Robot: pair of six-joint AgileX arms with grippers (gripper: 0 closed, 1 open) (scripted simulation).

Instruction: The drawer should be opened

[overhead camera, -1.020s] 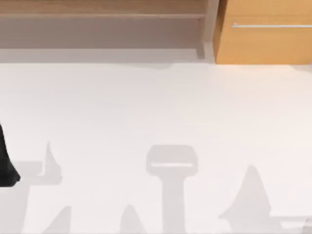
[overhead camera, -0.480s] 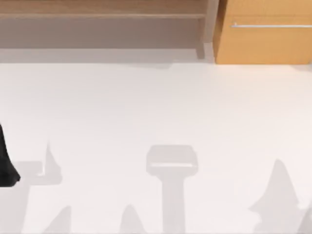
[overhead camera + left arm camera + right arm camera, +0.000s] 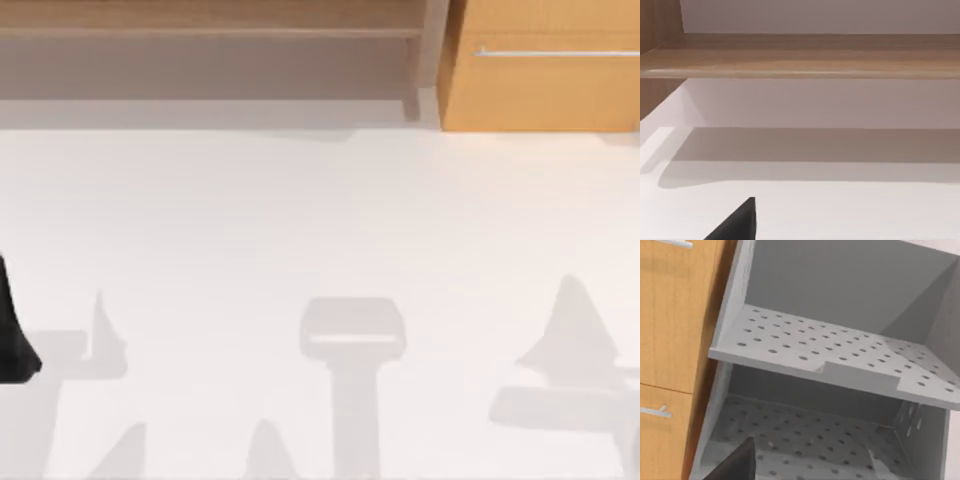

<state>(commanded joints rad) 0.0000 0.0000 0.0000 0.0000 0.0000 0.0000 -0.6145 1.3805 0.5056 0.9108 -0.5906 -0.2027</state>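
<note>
The drawer (image 3: 540, 92) stands at the table's far right, its light orange-tan front shut and a thin silver bar handle (image 3: 555, 52) across it. In the right wrist view, orange-tan drawer fronts (image 3: 675, 315) with silver handles (image 3: 655, 411) run along one side, and a black tip of my right gripper (image 3: 735, 466) shows at the edge, well apart from them. My left arm (image 3: 12, 330) sits parked at the table's left edge. A black tip of my left gripper (image 3: 737, 223) hangs over the white table, facing the shelf.
A long, duller brown shelf unit (image 3: 210, 40) with a grey recess runs along the far left. A grey perforated two-level rack (image 3: 840, 365) stands beside the drawer fronts. The white table (image 3: 320, 220) carries several arm shadows near its front.
The shadow on the table's right side has shifted to the right and then towards the drawer. The left arm and the drawer look unchanged.
</note>
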